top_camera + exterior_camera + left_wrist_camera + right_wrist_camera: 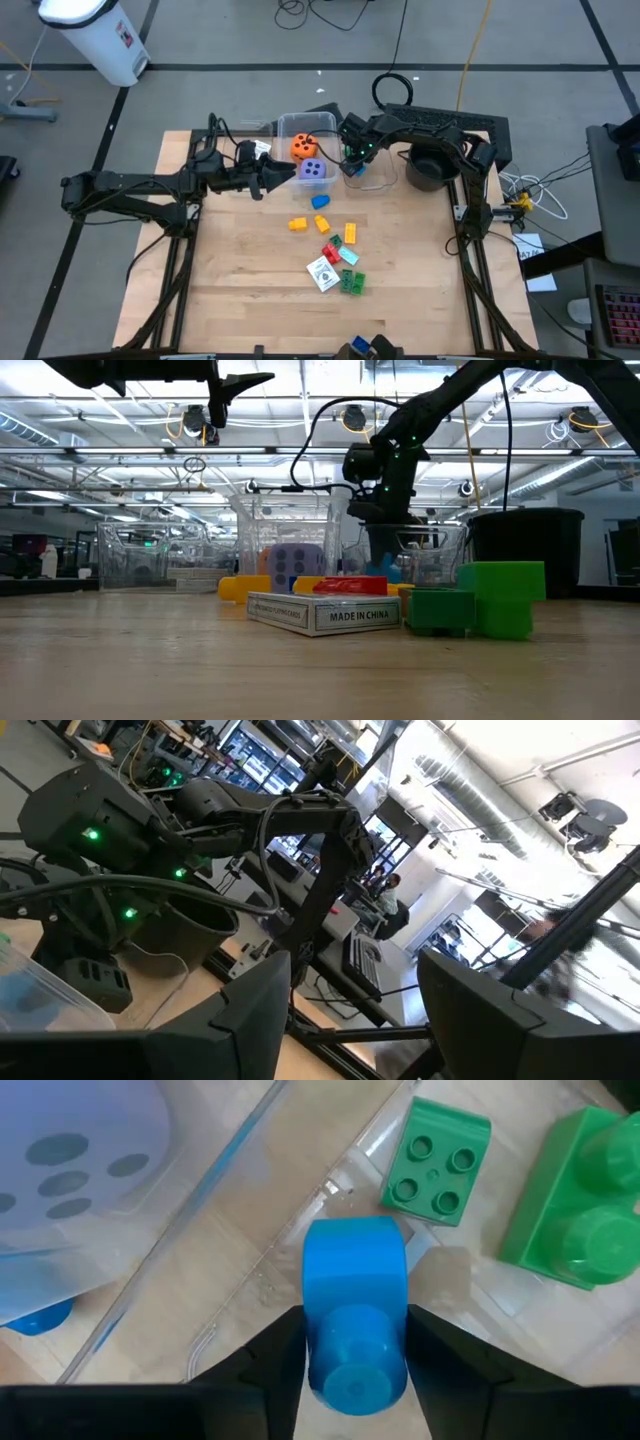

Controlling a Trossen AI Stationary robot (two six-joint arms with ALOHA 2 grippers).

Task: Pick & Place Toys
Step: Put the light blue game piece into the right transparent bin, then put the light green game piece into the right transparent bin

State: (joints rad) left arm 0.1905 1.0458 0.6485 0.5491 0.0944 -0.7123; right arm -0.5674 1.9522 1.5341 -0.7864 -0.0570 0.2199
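A: Start at the left; what is out there?

B: Grey floor with dark seams; a white bin (95,35) stands off the far left corner of the wooden table (250,300); the left arm reaches in along the far side, its left gripper (268,178) just beside a clear bin (285,130); its two dark fingers (250,1020) stand apart with nothing between them.

A: And in that bin?

B: An orange die (304,147) and a purple die (313,170) with dark dots; the purple one sits nearer the table's middle.

A: The loose toys?

B: Scattered on the bare wood near the middle; a blue brick (320,201), an orange-yellow brick (297,224), a red brick (331,252), a yellow brick (351,234), then a white card box (323,273) and green bricks (352,283) closest to the front edge.

A: Right side?

B: The right gripper (352,160) hangs over a second clear bin (375,178); its fingers clasp a blue brick (354,1315), with two green bricks (437,1162) lying on the bin floor below; a black pot (430,168) stands just beyond, by the arm's base.

A: The room?

B: From table height, a hall with ceiling pipes, strip lights and glass partitions; cables trail on the floor behind the table.
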